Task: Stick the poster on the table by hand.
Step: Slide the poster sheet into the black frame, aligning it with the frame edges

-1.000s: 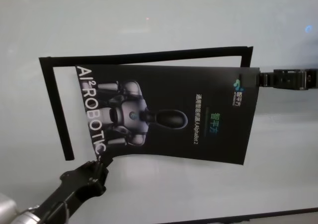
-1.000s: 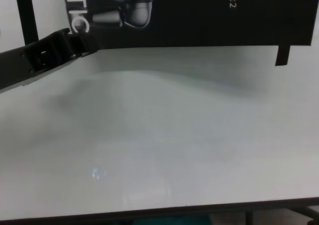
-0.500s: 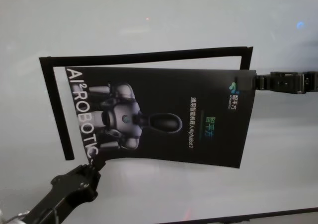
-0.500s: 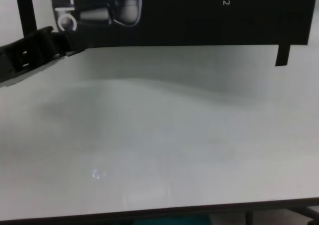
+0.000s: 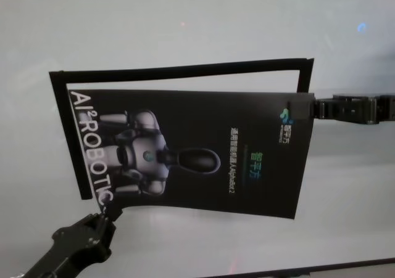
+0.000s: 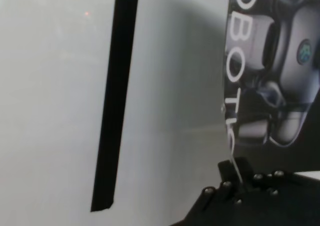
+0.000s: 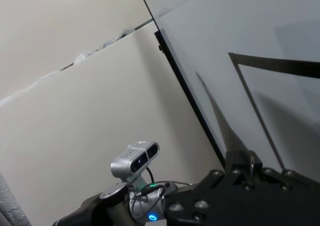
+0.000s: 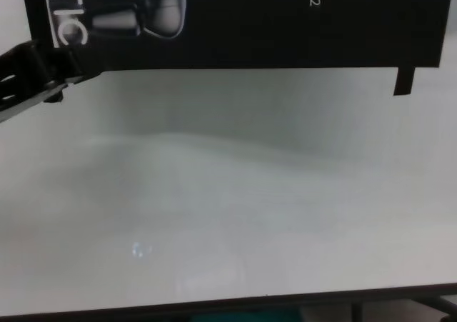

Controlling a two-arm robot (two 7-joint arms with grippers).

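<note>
Both hands, left hand [image 5: 111, 211] and right hand [image 5: 307, 108], pinching corners, have shifted the poster [image 5: 203, 155] toward 9 o'clock, nearer alignment with the tape frame [image 5: 179, 68].

Three black tape strips form an open frame. The long strip [image 5: 185, 67] runs across the far side, tilted slightly up towards the right. The left strip [image 5: 70, 136] meets it at the far left corner and slants nearer, ending in a cut square end, also seen in the left wrist view [image 6: 116, 100]. The short right strip [image 5: 305, 76] drops from the far right corner; its end shows in the chest view [image 8: 404, 79]. A beige wall [image 7: 75, 116] stands behind.
</note>
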